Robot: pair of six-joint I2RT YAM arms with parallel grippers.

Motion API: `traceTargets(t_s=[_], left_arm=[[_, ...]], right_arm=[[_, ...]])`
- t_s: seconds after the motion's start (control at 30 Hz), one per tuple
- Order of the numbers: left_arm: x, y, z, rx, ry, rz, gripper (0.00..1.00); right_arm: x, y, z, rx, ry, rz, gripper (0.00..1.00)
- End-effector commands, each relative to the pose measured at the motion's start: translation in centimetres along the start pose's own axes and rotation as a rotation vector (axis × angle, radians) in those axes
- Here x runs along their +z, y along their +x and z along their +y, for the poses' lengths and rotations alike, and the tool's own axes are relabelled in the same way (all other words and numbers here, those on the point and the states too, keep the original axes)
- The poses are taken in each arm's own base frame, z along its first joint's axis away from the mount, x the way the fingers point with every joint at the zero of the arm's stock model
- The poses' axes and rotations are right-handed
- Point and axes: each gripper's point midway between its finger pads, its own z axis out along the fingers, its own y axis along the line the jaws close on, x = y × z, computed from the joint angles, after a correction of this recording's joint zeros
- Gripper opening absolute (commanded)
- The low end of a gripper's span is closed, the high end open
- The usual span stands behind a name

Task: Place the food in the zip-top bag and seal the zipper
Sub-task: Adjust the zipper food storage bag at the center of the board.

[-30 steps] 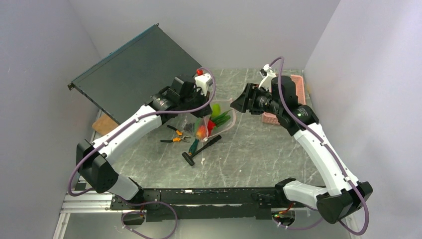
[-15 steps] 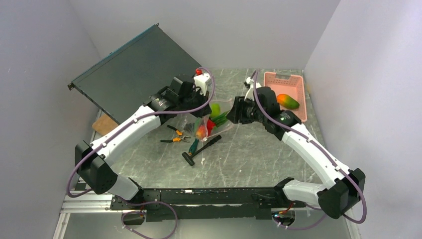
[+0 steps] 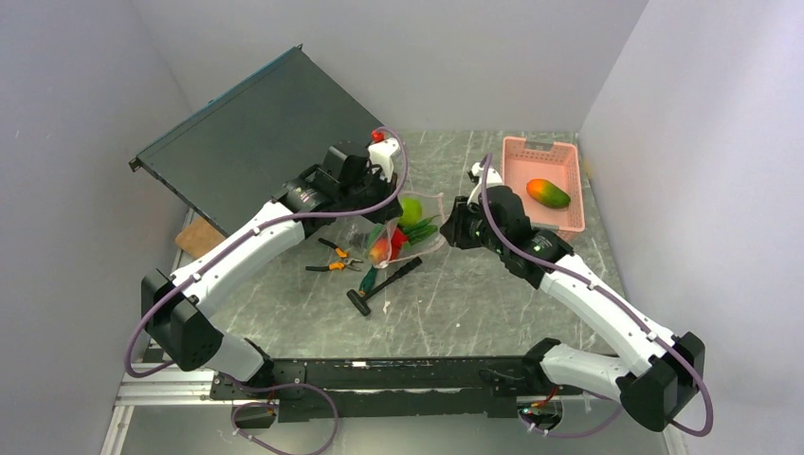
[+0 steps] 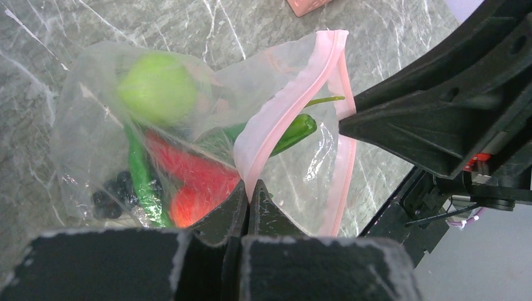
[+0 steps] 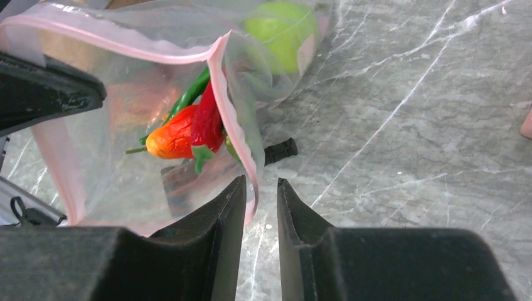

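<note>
The clear zip-top bag (image 3: 406, 234) hangs off the table with its mouth open. Its pink zipper (image 4: 283, 118) is pinched in my shut left gripper (image 4: 249, 191). Inside lie a green apple (image 4: 158, 86), a red chili (image 5: 206, 122), a green cucumber (image 4: 142, 177), dark grapes (image 4: 111, 195) and an orange-red pepper (image 5: 172, 141). My right gripper (image 5: 258, 185) is open, its jaws narrow on either side of the opposite zipper (image 5: 229, 116) edge, with a gap still showing. An orange-green mango (image 3: 548, 192) lies in the pink basket (image 3: 540, 144).
Orange-handled pliers (image 3: 334, 262), a green-handled screwdriver (image 3: 368, 281) and a black tool (image 3: 389, 281) lie just below the bag. A dark panel (image 3: 256, 133) leans at the back left. A wooden piece (image 3: 199, 239) sits by the left wall.
My right arm moved lower beside the bag's mouth, and its jaws narrowed. The mango now shows in the basket. The left gripper kept its hold.
</note>
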Motion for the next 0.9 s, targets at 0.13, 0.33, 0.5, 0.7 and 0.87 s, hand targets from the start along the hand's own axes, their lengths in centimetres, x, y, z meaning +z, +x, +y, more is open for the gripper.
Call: traceTargets(t_s=[0.13, 0.33, 0.5, 0.7, 0.87], left_arm=[[-1.6, -2.5, -1.5, 0.028, 0.046, -0.078, 0.0], [-3.5, -5.0, -5.6, -0.076, 0.214, -0.103, 0.0], [-4.9, -7.3, -10.2, -0.229, 0.357, -0.089, 0.0], [-3.9, -5.6, -13.5, -0.508, 0.36, -0.123, 0.0], [-1.7, -1.5, -11.8, -0.741, 0.28, -0.11, 0.0]], right_arm=[[1.7, -3.1, 0.6, 0.034, 0.011, -0.114, 0.04], [-2.5, -9.7, 2.1, 0.017, 0.007, -0.286, 0.0], [-6.3, -12.9, 4.1, 0.01, -0.033, -0.293, 0.0], [-8.1, -12.2, 6.4, 0.0, -0.153, -0.221, 0.0], [-7.6, -9.3, 5.4, -0.044, -0.148, -0.151, 0.0]])
